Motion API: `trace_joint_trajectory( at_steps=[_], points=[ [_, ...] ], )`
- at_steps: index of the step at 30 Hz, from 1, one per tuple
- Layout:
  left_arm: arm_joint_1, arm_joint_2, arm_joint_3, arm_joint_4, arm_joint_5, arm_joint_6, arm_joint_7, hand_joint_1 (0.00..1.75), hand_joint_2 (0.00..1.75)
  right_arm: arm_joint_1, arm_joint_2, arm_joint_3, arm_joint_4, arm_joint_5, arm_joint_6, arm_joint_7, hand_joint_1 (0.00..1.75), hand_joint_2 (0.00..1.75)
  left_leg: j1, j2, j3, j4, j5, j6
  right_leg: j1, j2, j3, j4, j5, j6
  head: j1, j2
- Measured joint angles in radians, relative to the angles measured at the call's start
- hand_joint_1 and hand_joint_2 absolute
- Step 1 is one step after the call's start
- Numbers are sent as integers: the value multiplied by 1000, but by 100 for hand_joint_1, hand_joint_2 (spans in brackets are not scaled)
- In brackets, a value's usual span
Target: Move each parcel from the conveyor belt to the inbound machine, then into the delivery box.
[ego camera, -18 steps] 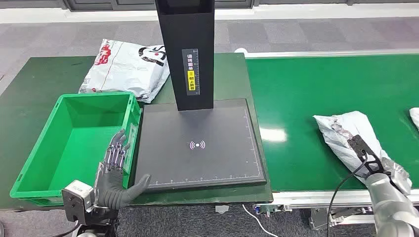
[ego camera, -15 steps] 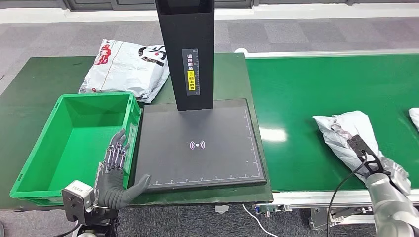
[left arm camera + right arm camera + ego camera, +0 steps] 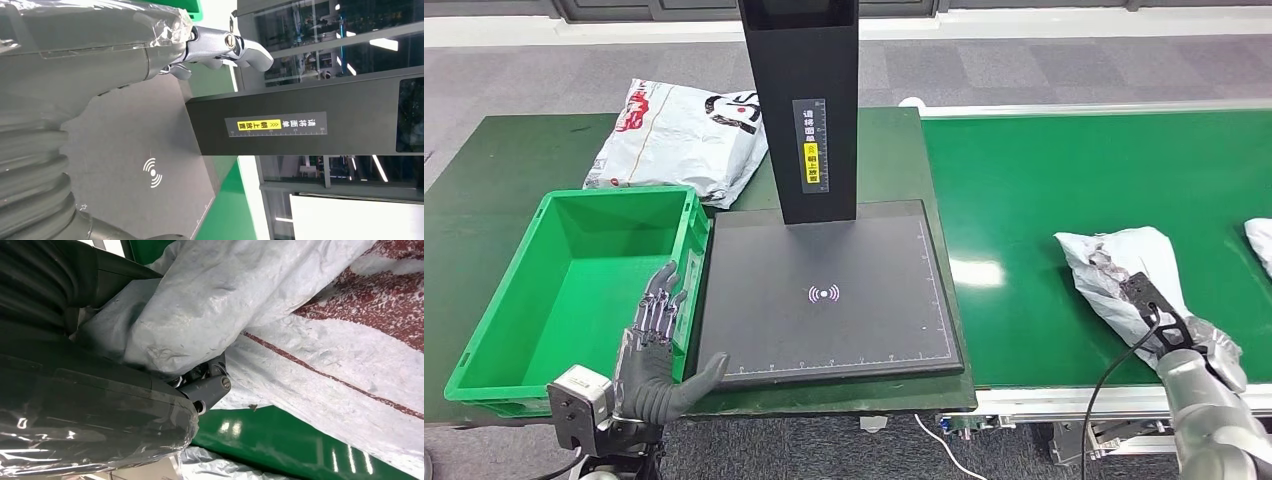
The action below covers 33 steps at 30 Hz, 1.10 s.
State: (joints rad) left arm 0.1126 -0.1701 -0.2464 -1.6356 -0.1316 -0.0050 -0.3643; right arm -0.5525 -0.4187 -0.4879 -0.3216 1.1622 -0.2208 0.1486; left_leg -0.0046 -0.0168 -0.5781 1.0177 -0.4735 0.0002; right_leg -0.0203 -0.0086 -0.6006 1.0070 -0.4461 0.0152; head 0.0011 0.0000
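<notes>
Grey parcels, three: one [image 3: 1124, 275] on conveyor belt [image 3: 1064, 180] grasped by right hand [image 3: 1169, 320], another [image 3: 1259, 238] at belt's edge, third [image 3: 679, 135] behind delivery box [image 3: 494, 345]. Left hand [image 3: 659, 345] spread, holding nothing.

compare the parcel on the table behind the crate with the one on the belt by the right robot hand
The table parcel lies flat and smooth with bold red and black print; the belt parcel is crumpled, with fainter dark red marks.
The table parcel lies untouched beside the inbound machine; the belt parcel has the right robot hand on its near end.
Both are pale plastic mailing bags.
</notes>
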Motion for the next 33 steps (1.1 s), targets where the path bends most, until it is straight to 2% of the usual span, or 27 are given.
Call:
trace_joint_trajectory(
  at_steps=[3,7,11,16,19,23,27,33],
  points=[
    [3,0,0,-2,0,0,0,0,175,-3,4,-8,0,-57,21,-45,175,175,0,0,0,0,0,0,0,0,0,0,0,0,0,0],
    [5,0,0,-3,0,-1,-6,0,175,-9,19,-112,0,-306,143,-232,175,175,0,2,-1,0,0,0,0,1,0,0,0,0,0,0],
    [5,0,0,-2,0,-3,-15,0,175,-11,46,-202,-26,-481,246,-375,175,175,0,2,0,0,0,0,0,1,0,0,0,0,0,0],
    [6,0,0,7,-5,1,-24,0,175,3,98,-215,-121,-598,293,-429,175,175,1,2,0,0,0,0,0,1,0,0,0,0,0,0],
    [7,-1,0,18,-11,14,-34,0,175,54,160,-170,-282,-704,311,-407,175,175,1,2,0,0,0,0,1,1,-1,0,0,0,0,0],
    [6,-2,0,32,-15,24,-37,0,175,135,223,-29,-519,-818,282,-341,175,175,1,3,-1,0,0,-1,1,2,-2,0,0,0,0,0],
    [4,-3,0,41,-16,30,-37,0,175,181,253,127,-691,-877,251,-314,175,175,1,5,-1,0,0,-1,1,5,-3,0,0,0,0,0],
    [-2,-3,0,54,-16,35,-40,0,175,211,280,268,-828,-923,257,-334,175,175,1,4,-1,0,0,-1,1,4,-2,0,0,0,0,0]
  ],
)
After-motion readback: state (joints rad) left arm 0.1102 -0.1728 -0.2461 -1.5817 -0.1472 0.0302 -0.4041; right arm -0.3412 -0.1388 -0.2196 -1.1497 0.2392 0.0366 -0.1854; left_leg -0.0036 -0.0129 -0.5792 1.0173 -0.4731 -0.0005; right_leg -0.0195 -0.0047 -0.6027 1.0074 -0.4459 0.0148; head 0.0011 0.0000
